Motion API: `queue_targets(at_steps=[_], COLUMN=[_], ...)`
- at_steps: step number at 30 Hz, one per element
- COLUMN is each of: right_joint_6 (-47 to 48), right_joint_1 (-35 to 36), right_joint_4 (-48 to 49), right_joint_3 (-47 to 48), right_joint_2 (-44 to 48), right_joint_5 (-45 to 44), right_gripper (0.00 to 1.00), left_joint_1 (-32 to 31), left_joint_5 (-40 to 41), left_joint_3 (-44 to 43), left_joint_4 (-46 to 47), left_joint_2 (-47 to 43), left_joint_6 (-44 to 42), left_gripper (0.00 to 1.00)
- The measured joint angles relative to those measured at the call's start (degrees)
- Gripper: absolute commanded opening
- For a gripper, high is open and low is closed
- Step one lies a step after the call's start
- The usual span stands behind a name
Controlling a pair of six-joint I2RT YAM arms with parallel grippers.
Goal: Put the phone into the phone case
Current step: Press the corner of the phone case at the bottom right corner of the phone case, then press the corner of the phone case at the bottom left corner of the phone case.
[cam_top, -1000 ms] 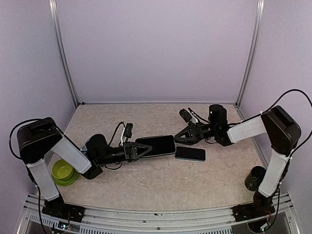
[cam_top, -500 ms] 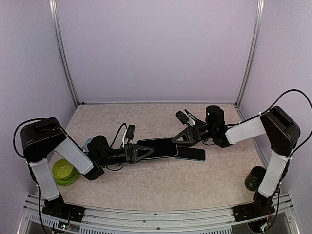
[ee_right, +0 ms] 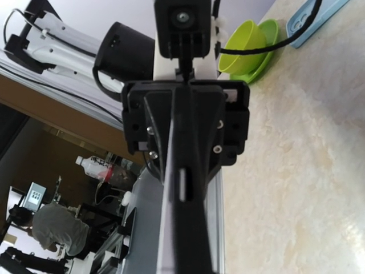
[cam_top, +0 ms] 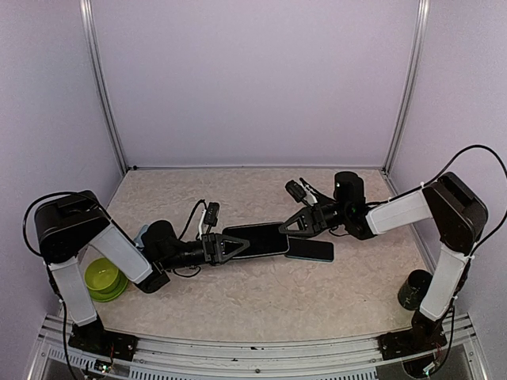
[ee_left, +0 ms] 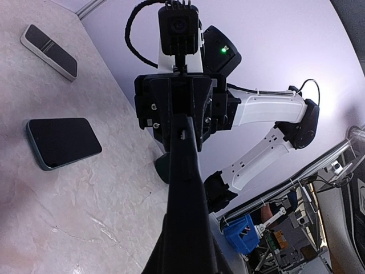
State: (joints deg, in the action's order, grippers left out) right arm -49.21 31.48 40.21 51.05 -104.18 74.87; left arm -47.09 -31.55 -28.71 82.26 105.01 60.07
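A black phone (cam_top: 261,237) hangs above the table's middle, held at both ends. My left gripper (cam_top: 242,242) is shut on its left end. My right gripper (cam_top: 287,228) is shut on its right end. Both wrist views show it edge on, as a dark slab (ee_left: 185,188) running to the opposite gripper; its edge (ee_right: 182,217) has a small slot. A light blue phone case (cam_top: 141,234) lies by the left arm and also shows in the right wrist view (ee_right: 313,23). Whether the held phone wears a black case, I cannot tell.
A second phone with a teal rim (cam_top: 310,249) lies screen up under the right gripper, seen too in the left wrist view (ee_left: 63,142). A small white-edged device (ee_left: 48,44) lies farther back. A green bowl (cam_top: 101,279) stands front left, a dark cup (cam_top: 413,289) front right.
My right gripper has closed on the black phone's right end. The left gripper and phone have shifted slightly to the right.
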Motion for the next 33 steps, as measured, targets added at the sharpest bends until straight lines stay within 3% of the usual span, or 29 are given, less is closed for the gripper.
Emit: queue_targets(at_steps=[5, 9, 16, 26, 29, 30, 33], right_joint_6=[0.0, 0.3, 4.6, 11.6, 12.4, 12.5, 12.9], right_joint_1=[0.1, 0.1, 1.4, 1.6, 1.7, 1.7, 1.7], right_joint_4=[0.0, -0.7, -7.3, -17.4, -18.4, -18.6, -19.3], right_joint_3=[0.0, 0.7, 2.9, 5.3, 5.5, 5.5, 5.6], right_joint_2=[0.0, -0.3, -0.3, 0.5, 0.7, 0.7, 0.7], right_joint_5=[0.1, 0.0, -1.0, -3.1, -3.4, -3.5, -3.6], right_gripper=[0.00, 0.00, 0.00, 0.00, 0.00, 0.02, 0.20], left_joint_1=[0.0, 0.1, 0.1, 0.1, 0.1, 0.1, 0.1], left_joint_5=[0.0, 0.1, 0.0, 0.5, 0.5, 0.5, 0.5], left_joint_3=[0.0, 0.0, -0.3, -0.4, -0.4, -0.4, -0.4], left_joint_4=[0.0, 0.0, 0.3, -0.3, -0.2, -0.2, -0.3], left_joint_2=[0.1, 0.2, 0.3, 0.7, 0.8, 0.8, 0.8], left_joint_6=[0.0, 0.1, 0.2, 0.1, 0.1, 0.2, 0.1], left_gripper=[0.09, 0.19, 0.26, 0.02, 0.00, 0.00, 0.00])
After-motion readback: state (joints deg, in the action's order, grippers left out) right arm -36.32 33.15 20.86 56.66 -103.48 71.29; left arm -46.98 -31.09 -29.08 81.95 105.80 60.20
